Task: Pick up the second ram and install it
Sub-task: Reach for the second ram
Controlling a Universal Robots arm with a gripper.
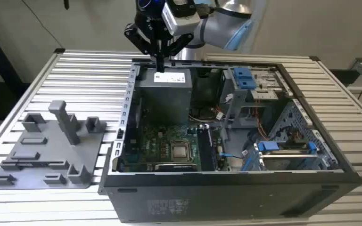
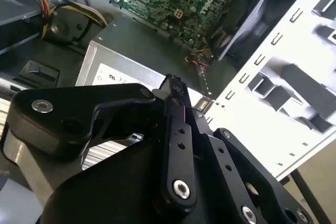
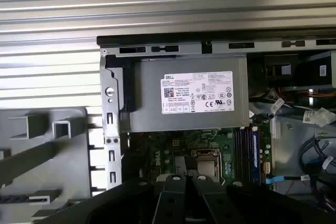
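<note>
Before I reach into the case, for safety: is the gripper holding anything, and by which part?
It is holding nothing. The gripper hangs above the power supply in the open case; nothing sits at its tip.

The gripper (image 3: 178,181) hovers over an open case (image 3: 157,40) with grey power supply (image 3: 184,95), motherboard (image 3: 168,148) and perhaps memory slots (image 3: 244,153).

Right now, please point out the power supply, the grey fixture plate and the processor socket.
power supply (image 3: 147,95), first wrist view, bare casing beside its label.
grey fixture plate (image 1: 55,153), exterior view, flat base.
processor socket (image 1: 179,151), exterior view, centre of its metal top.
</note>
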